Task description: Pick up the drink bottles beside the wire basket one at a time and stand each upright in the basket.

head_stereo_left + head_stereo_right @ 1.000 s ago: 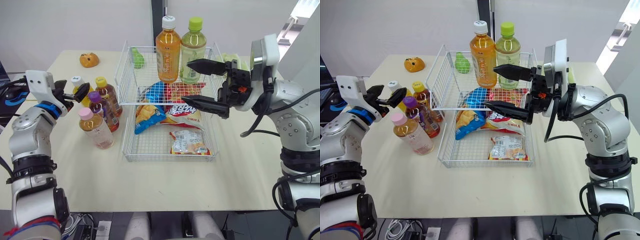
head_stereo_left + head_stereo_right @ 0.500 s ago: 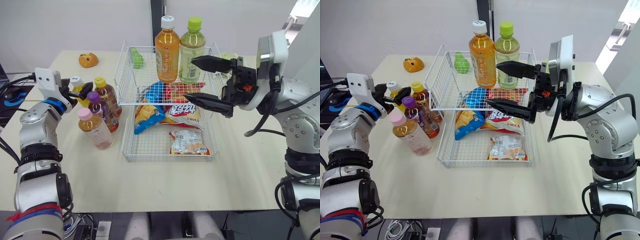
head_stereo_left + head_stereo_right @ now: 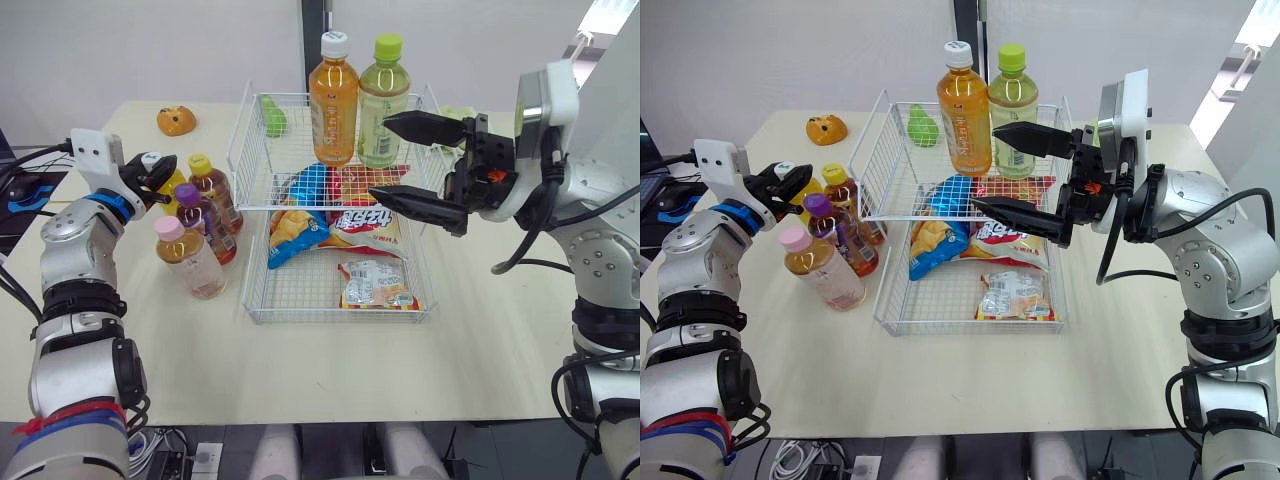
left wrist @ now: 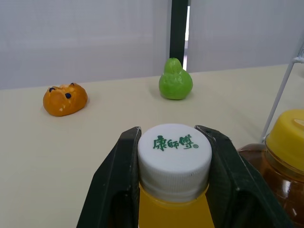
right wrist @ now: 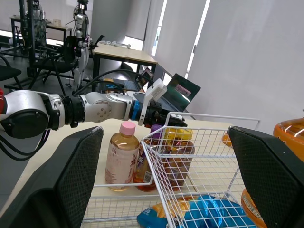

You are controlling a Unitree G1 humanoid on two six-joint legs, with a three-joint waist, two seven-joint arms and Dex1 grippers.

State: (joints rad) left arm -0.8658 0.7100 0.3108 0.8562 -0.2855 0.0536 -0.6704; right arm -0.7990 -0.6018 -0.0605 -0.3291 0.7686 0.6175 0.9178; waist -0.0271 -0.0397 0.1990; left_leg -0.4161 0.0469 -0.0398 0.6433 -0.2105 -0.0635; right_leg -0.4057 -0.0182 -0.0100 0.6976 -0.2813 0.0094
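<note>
Four bottles beside the basket, one held by its cap

Nearest on the counter [image 3: 300, 370] stands the pink-capped bottle [image 3: 185, 255], then the purple-capped bottle [image 3: 195, 215] and the yellow-capped bottle [image 3: 212, 185], all just beside the wire basket [image 3: 330, 312]. Farthest in that cluster is the white-capped bottle [image 4: 175, 154], upright. The left hand [image 3: 150, 175] grips its cap, one finger on each side; how firmly, I cannot quite tell. Full of juice, it is probably heavy enough to swing from so small a hold. The ridged cap or the collar beneath seems a safer grip than the slick body. Over the basket the right hand [image 3: 984, 167] hangs spread and empty. Beyond, two upright bottles [image 3: 335, 100] stand inside.
</note>
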